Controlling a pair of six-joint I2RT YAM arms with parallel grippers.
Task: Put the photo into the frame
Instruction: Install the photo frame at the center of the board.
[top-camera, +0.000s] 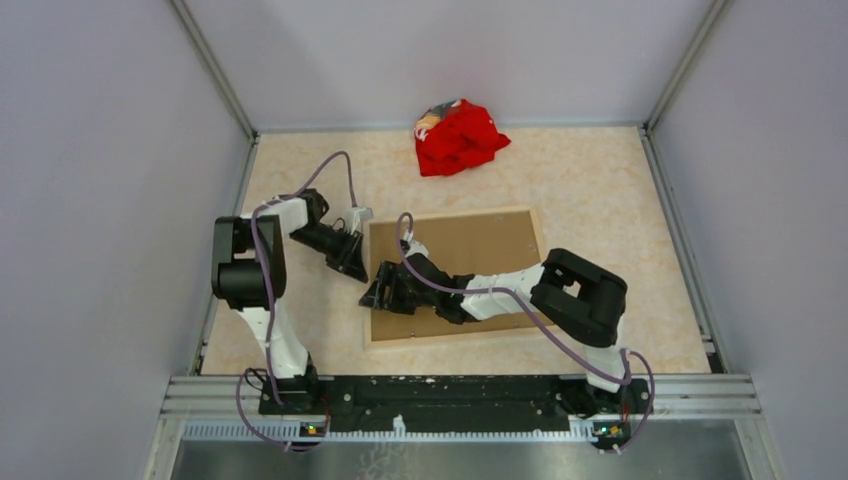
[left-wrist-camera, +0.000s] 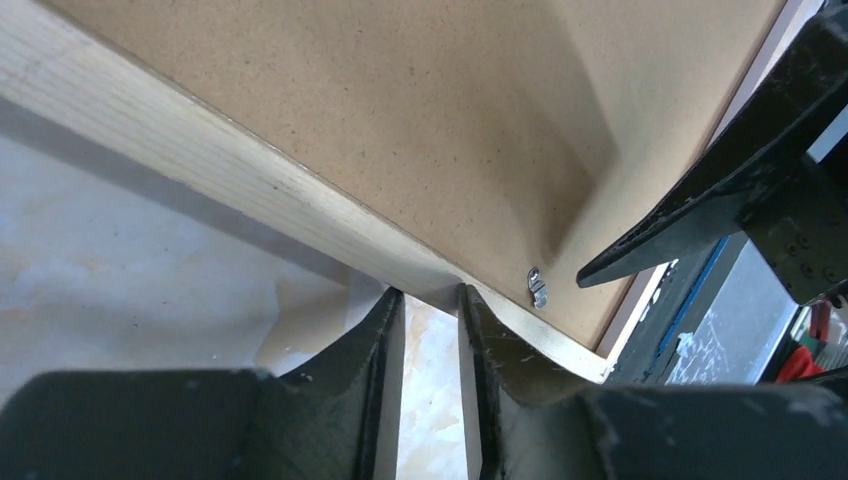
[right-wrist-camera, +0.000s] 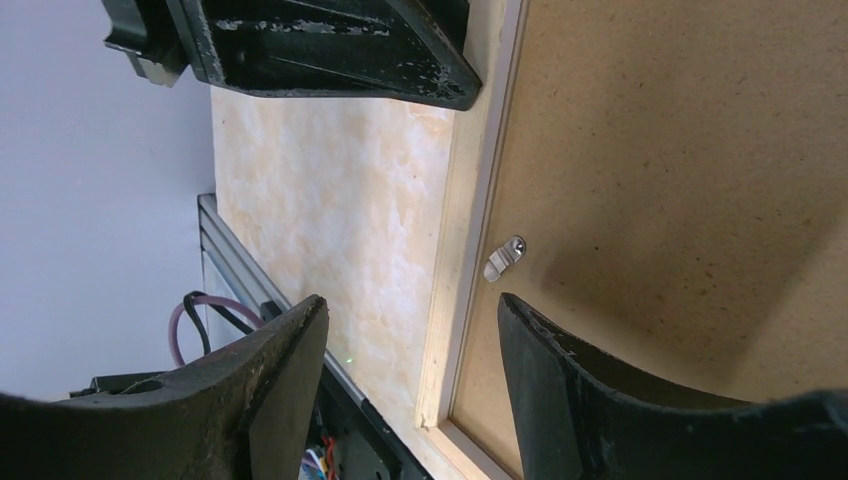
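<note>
The frame (top-camera: 452, 213) lies face down on the table, its pale wood edge around a brown backing board (top-camera: 480, 250). The photo is hidden. My left gripper (top-camera: 355, 262) is at the frame's left edge. In the left wrist view its fingertips (left-wrist-camera: 432, 300) touch the wood edge (left-wrist-camera: 250, 190), a narrow gap between them showing only table. My right gripper (top-camera: 378, 295) hangs over the same edge, nearer the front. It stands open (right-wrist-camera: 410, 320), one finger over the table and one over the board (right-wrist-camera: 680, 150). A small metal clip (right-wrist-camera: 503, 260) sits on the board by the edge.
A crumpled red cloth (top-camera: 458, 137) lies at the back of the table by the far wall. Grey walls close in the left, right and back sides. The arms' black base rail (top-camera: 450, 395) runs along the near edge.
</note>
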